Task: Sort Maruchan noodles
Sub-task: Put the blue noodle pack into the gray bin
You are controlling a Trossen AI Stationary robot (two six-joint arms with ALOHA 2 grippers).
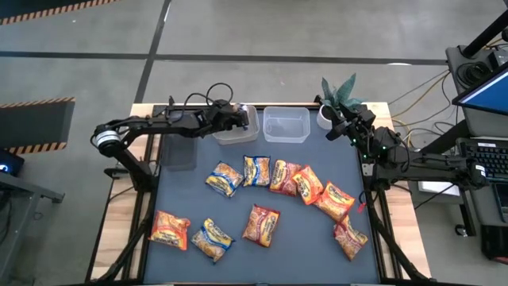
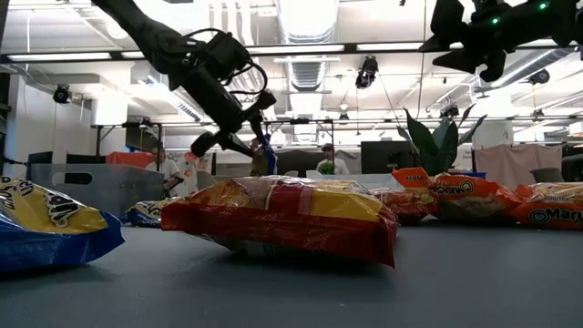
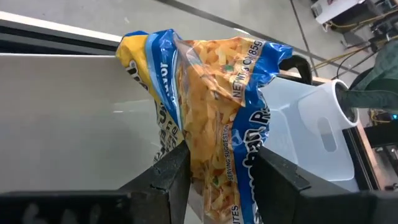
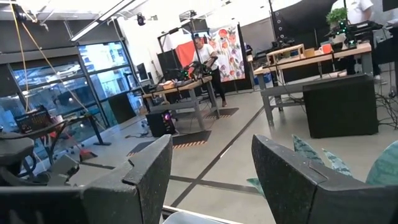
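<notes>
My left gripper (image 1: 240,117) is at the table's far edge, over the left clear tub (image 1: 230,135), shut on a yellow-and-blue noodle packet (image 3: 211,93). In the low view the gripper (image 2: 250,137) is raised above the table, with the packet's blue edge (image 2: 268,155) below it. My right gripper (image 1: 343,127) is open and empty, raised near the far right corner beside the plant. Several other packets lie flat on the dark mat, among them a yellow-and-blue one (image 1: 225,178), a red-orange one (image 1: 261,224) and an orange-yellow one (image 1: 335,200). My left gripper pinches the yellow-and-blue packet between its two fingers (image 3: 171,171), across the crinkled wrapper (image 3: 214,168). Most of the packet sticks out past the fingertips. The fingers slant down toward the far edge. The packet is lifted clear of the table, above the tub.
A second clear tub (image 1: 286,125) stands right of the first at the far edge, and a third (image 1: 178,152) stands at the mat's left. A potted plant (image 1: 337,95) in a white pot stands at the far right corner. The packets lie across the mat's middle and near side.
</notes>
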